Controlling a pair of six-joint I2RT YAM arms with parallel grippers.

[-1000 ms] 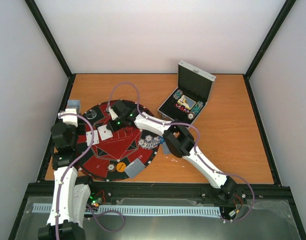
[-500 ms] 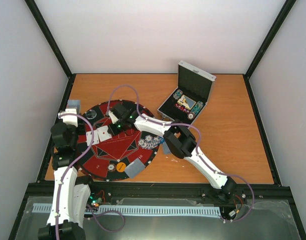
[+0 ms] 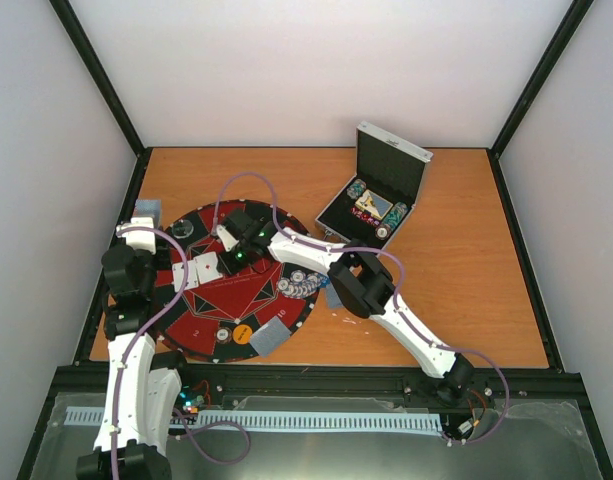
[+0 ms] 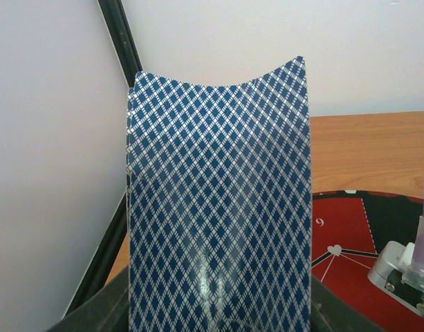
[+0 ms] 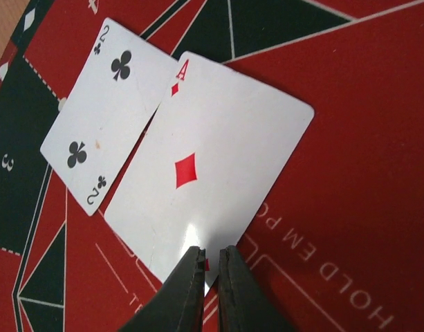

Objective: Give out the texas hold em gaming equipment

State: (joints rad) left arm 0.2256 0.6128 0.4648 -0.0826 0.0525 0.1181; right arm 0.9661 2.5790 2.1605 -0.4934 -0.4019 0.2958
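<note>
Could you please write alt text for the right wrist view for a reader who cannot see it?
The right tool is over the near corner of an ace of diamonds lying face up on a red-and-black mat. A two of clubs lies beside it, edges meeting.

The top camera looks down over the whole table (image 3: 466,290) from above its near edge. The left wrist camera faces forward, close behind a playing card (image 4: 218,207). The right one looks down past its fingertips (image 5: 187,290), near the red-and-black mat (image 5: 350,138) that all three share.

Two face-up cards (image 5: 111,114) (image 5: 212,176), one mat (image 3: 231,310), one case (image 3: 391,170), perhaps three blue-backed cards (image 4: 218,200).
</note>
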